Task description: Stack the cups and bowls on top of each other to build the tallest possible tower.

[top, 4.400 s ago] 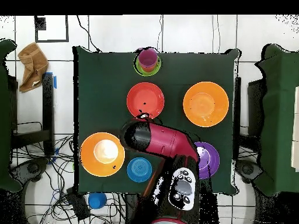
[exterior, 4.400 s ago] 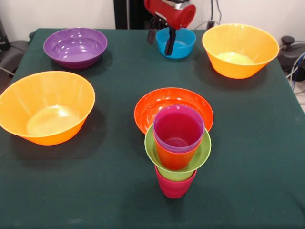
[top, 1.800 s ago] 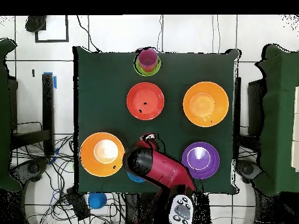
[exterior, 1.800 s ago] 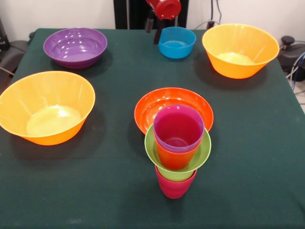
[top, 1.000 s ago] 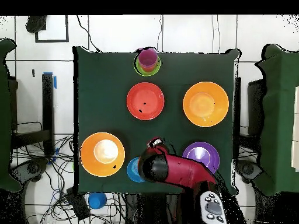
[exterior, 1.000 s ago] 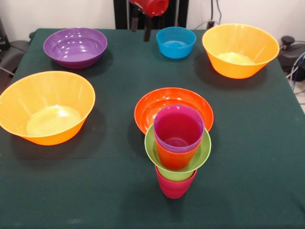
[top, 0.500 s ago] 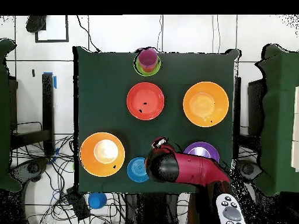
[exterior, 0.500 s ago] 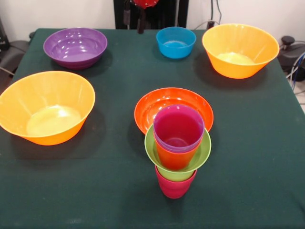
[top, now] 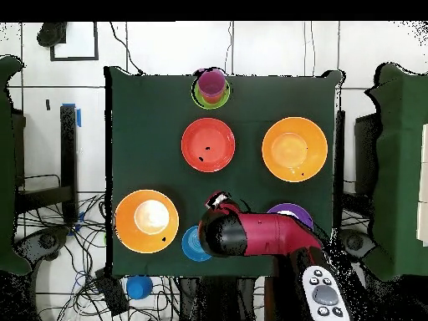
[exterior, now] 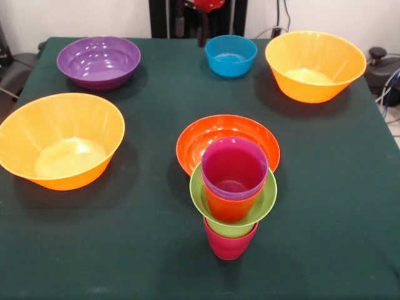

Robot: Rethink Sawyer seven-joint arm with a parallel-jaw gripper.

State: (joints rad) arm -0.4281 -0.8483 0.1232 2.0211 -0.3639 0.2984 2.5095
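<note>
The tower [exterior: 232, 195] is seen near one edge of the green surface [exterior: 325, 187]: a purple cup in an orange-red cup, in a small green bowl, on a crimson cup. A red-orange bowl [exterior: 206, 134] lies just beside it. The pincer [exterior: 191, 25] is raised at the opposite edge beside the blue bowl [exterior: 230, 55]; its two fingers are seen apart, with nothing held.

Red and black arm [top: 263, 234] lies drawn back, reaching in from its base side. Gripper [exterior: 191, 26] shows only at the front view's top edge; two dark prongs, seemingly apart, carrying nothing.
</note>
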